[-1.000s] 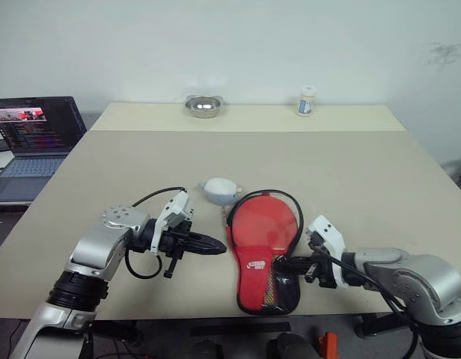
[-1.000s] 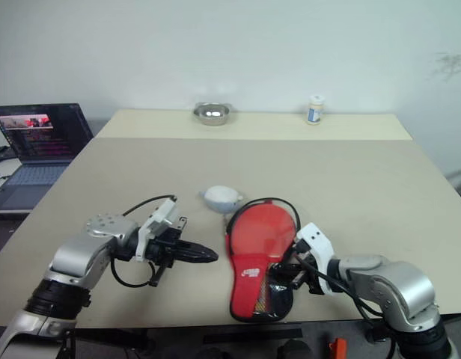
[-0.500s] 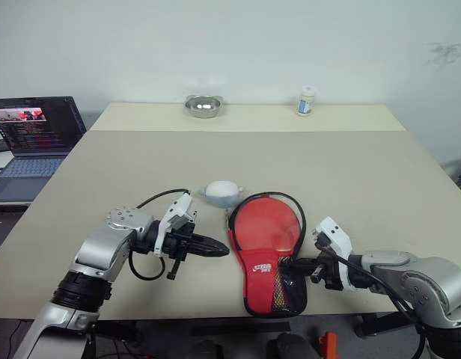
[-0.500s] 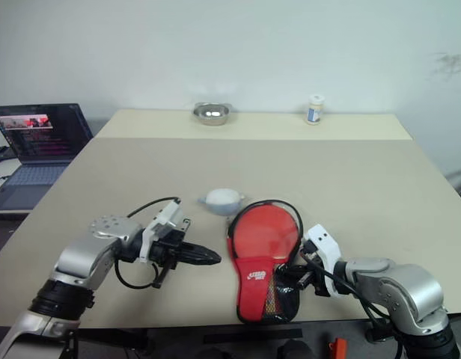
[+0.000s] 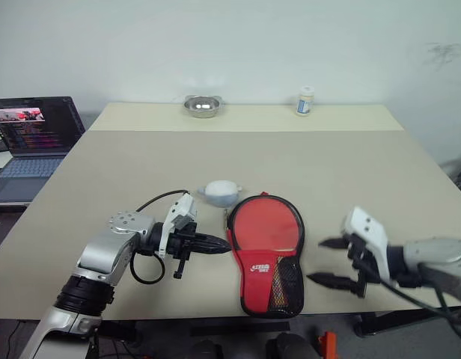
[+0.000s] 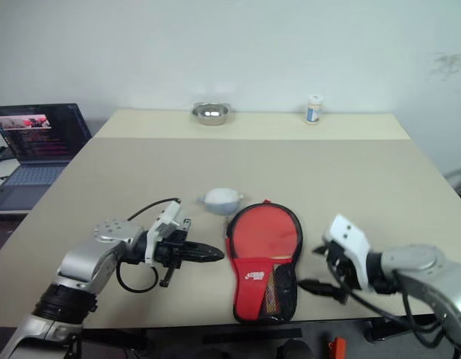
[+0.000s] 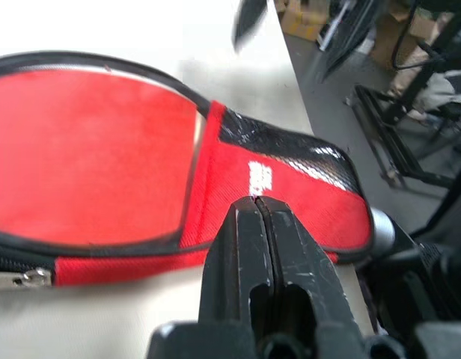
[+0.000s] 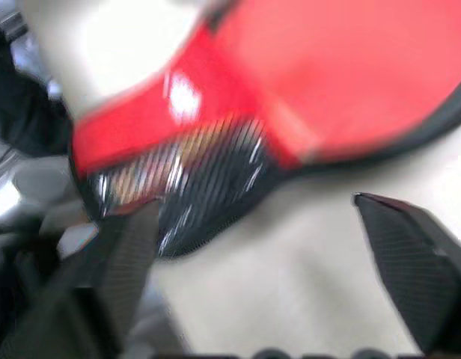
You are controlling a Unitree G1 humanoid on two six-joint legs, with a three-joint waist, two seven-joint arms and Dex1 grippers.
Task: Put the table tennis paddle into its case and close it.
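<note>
The case lies flat on the table near the front edge, red side up, with its white logo and black mesh pocket toward me. Its black zipper rim runs round the round end. The table tennis paddle's red face shows through the case's clear window; something pale and striped shows through the mesh. My left gripper is shut and empty, its tip at the case's left edge, level with the logo. My right gripper hangs open and empty, off the table to the right of the mesh end, apart from the case.
A small white rounded object sits just behind the case. A metal bowl and a small bottle stand on the far table. A laptop is open at the left. The table's front edge lies just below the case.
My right gripper has opened, let go of the case's mesh end, and risen away to the right. The zipper rim now lies flatter. My left gripper has stayed put.
</note>
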